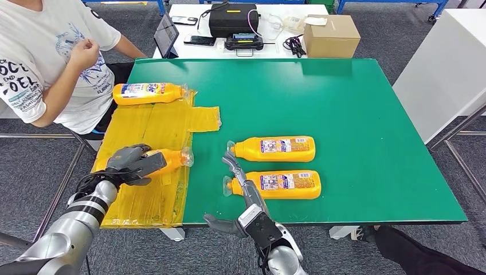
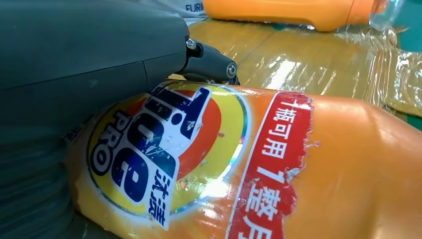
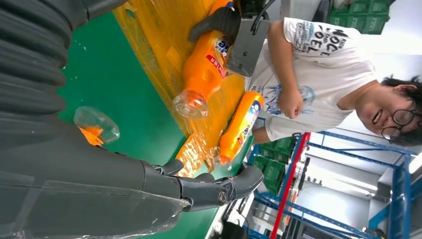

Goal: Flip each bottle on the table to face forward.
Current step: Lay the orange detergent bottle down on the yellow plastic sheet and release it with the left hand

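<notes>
Several orange detergent bottles lie on their sides on the green table (image 1: 355, 114). My left hand (image 1: 129, 164) grips one bottle (image 1: 170, 160) on the yellow taped sheet (image 1: 155, 123); the left wrist view shows its blue and orange label (image 2: 164, 149) facing up beside my left hand (image 2: 84, 55). My right hand (image 1: 246, 197) stretches open next to the clear cap of the near bottle (image 1: 281, 184). A second bottle (image 1: 276, 148) lies just beyond it. In the right wrist view, my right hand's fingers (image 3: 214, 188) are spread above the clear cap (image 3: 97, 124). A far bottle (image 1: 146, 93) lies near the person.
A person in a white T-shirt (image 1: 51, 57) sits at the table's far left corner. Behind the green table, a white table carries a cardboard box (image 1: 331, 34), a black case (image 1: 232, 20) and a tablet (image 1: 166, 35). A white cabinet (image 1: 447, 69) stands to the right.
</notes>
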Robot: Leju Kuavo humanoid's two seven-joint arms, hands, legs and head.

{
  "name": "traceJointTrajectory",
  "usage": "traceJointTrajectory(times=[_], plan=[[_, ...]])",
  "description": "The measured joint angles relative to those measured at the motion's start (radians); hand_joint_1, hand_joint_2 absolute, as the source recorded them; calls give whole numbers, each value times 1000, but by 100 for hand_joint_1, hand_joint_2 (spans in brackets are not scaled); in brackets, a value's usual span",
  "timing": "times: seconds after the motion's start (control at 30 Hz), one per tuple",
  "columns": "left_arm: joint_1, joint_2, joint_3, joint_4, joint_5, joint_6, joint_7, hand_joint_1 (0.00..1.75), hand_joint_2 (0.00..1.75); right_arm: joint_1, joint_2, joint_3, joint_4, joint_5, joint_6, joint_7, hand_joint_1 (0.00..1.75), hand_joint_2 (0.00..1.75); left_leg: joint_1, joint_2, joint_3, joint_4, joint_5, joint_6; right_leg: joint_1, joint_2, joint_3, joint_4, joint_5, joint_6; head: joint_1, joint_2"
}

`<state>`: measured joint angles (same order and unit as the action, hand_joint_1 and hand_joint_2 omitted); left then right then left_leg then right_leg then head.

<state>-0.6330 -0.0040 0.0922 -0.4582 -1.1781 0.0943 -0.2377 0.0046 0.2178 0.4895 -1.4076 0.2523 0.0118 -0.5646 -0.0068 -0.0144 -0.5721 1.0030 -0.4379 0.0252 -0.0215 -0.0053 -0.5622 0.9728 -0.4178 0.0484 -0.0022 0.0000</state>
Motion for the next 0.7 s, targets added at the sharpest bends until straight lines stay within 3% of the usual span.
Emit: traceJointTrajectory(times=[0.07,0.1,0.23,0.37,0.5,0.7], plan=[[-1,0,-6,4,0,-7,3,11,175,-1,0,-1,6,0,0,0,0,175,0,0,0,0,0,0,0,0,0,0,0,0,0,0],[-1,1,-10,7,-1,-15,6,4,175,-1,0,-2,10,-1,1,0,0,175,0,0,0,0,0,0,0,0,0,0,0,0,0,0],[-2,4,-37,16,-13,-41,20,0,175,-4,0,-4,24,-6,14,0,0,175,0,1,1,0,0,0,0,0,1,0,0,0,0,0],[-4,10,-75,23,-38,-47,22,0,0,-7,0,-7,41,-12,28,-1,0,175,0,0,3,-1,-1,-1,0,0,4,0,-1,-1,0,0],[-9,23,-98,30,-22,-96,-4,0,0,-12,0,-9,59,-17,35,-2,0,175,0,0,6,-1,-2,-2,0,0,8,0,-1,-1,0,0],[-22,70,-97,34,100,-285,-141,0,0,-27,5,-10,81,-4,21,-55,0,175,0,0,12,-2,-3,-3,0,0,13,0,-2,-2,0,0]])
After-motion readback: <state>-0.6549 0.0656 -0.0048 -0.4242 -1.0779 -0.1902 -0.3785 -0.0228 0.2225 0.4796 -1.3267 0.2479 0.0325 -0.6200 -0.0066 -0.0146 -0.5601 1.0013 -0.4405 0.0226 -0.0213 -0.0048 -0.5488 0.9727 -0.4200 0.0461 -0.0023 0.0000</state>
